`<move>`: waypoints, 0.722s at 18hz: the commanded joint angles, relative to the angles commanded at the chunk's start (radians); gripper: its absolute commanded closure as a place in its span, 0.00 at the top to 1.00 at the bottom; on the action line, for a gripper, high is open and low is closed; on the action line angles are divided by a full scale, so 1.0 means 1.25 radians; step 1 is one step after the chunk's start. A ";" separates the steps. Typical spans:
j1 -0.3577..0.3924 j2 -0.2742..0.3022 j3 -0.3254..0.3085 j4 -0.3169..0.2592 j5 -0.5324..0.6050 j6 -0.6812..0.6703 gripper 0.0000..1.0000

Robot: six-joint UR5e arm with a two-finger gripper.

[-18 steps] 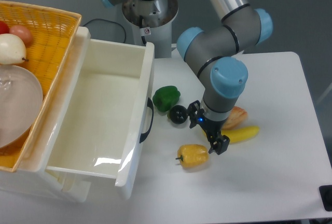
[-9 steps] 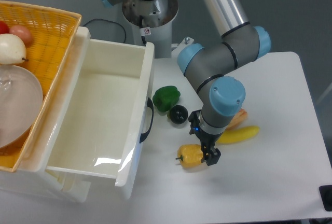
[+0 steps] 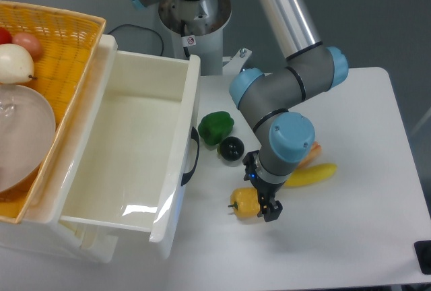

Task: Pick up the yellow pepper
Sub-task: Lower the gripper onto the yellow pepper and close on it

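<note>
Pincer [image 3: 265, 203] down on the yellow pepper [image 3: 245, 203], grasp not made yet.
Pepper lies on the tabletop [image 3: 350, 237] at 6 o'clock of the black ball [image 3: 232, 148], banana [image 3: 311, 174] at its 4 o'clock. One finger [image 3: 272, 210] shows at the pepper's right side; the jaws are spread. Risk: glossy lobed skin, an off-centre pinch could squirt it out leftward.

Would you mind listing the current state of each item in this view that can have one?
drawer: pulled open, nothing visible inside.
yellow pepper: lying on the table, stem to the left, gripper at its right side.
gripper: lowered over the pepper; it has not closed.
green pepper: resting on the table, untouched.
banana: lying flat, partly behind the arm.
</note>
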 joint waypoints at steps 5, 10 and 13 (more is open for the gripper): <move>-0.004 -0.009 -0.005 0.001 0.000 -0.005 1.00; -0.006 -0.015 -0.005 0.001 0.000 -0.006 1.00; -0.006 -0.015 -0.005 0.001 0.000 -0.007 0.96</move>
